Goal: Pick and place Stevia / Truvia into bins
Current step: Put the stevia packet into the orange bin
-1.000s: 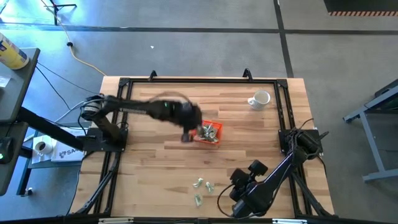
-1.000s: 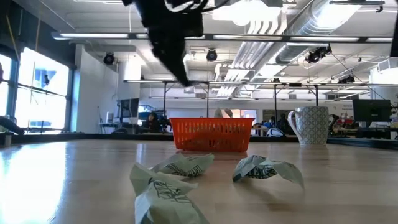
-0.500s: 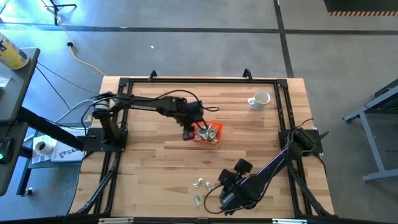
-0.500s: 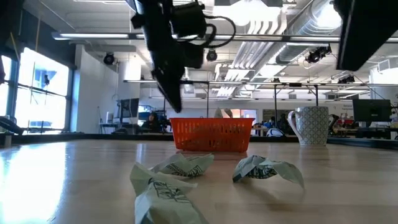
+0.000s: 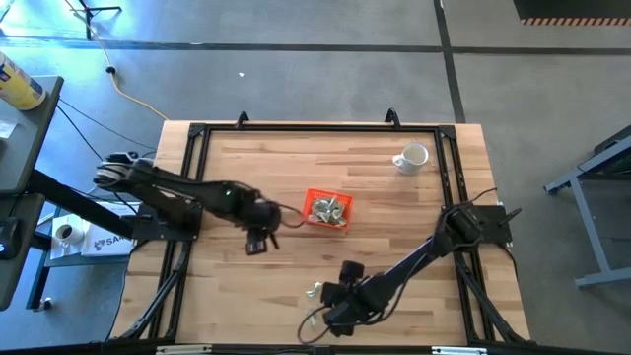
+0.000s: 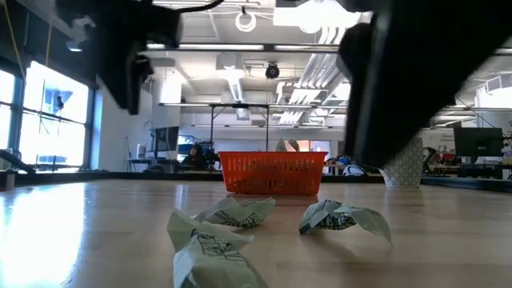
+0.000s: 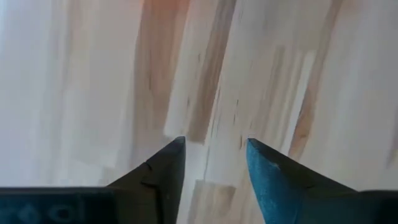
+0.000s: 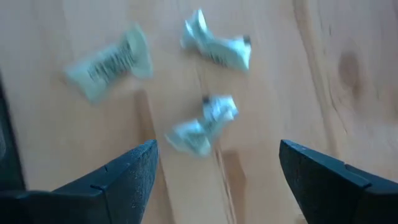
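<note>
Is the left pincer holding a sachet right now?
No, the left pincer stands open with only bare wooden table showing between its fingers.

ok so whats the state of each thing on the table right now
left gripper: open, empty, over bare wood beside the tray
right gripper: open, empty, above the loose sachets
orange tray: upright, holds several sachets
loose sachets: three, crumpled, lying on the table
white mug: upright, untouched

High view was set overhead, straight down on the whole table point(image 5: 394, 247). Low view was placed at tabletop height, close behind the sachets point(image 6: 240, 220), shared with the close right wrist view; left wrist faced bare wood.
</note>
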`<control>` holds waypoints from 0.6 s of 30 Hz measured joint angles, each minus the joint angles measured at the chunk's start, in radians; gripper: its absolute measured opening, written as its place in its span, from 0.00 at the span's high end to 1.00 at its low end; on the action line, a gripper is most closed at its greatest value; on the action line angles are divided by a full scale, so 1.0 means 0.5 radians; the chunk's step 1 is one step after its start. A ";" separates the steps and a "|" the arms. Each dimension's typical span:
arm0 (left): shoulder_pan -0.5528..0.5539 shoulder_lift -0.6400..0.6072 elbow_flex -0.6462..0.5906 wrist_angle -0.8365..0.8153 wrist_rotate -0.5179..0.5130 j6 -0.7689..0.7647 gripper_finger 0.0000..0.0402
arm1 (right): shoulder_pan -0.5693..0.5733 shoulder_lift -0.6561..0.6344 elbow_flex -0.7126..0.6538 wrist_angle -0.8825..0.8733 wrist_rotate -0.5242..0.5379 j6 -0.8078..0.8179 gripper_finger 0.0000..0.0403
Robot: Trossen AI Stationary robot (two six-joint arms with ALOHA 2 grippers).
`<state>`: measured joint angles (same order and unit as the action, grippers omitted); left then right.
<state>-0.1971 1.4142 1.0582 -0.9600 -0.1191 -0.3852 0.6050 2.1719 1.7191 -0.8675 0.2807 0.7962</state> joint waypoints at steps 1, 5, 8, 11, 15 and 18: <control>-0.034 -0.041 -0.071 0.027 -0.017 -0.062 0.50 | -0.011 0.000 0.000 0.027 0.014 0.019 0.19; -0.156 -0.152 -0.326 0.138 -0.044 -0.237 0.55 | -0.055 0.001 0.000 0.051 -0.041 0.086 0.19; -0.215 -0.192 -0.459 0.194 -0.045 -0.306 0.57 | -0.076 0.030 0.001 0.082 -0.151 0.114 0.19; -0.228 -0.209 -0.525 0.209 -0.052 -0.342 0.59 | -0.089 0.067 -0.001 0.168 -0.214 0.143 0.19; -0.224 -0.208 -0.556 0.209 -0.061 -0.344 0.60 | -0.093 0.119 0.002 0.147 -0.250 0.264 0.19; -0.223 -0.208 -0.556 0.213 -0.068 -0.307 0.60 | -0.102 0.150 -0.003 0.056 -0.276 0.360 0.23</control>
<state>-0.3088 1.3102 0.7803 -0.8536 -0.1530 -0.5386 0.5540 2.2471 1.7178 -0.8395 0.1430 0.9760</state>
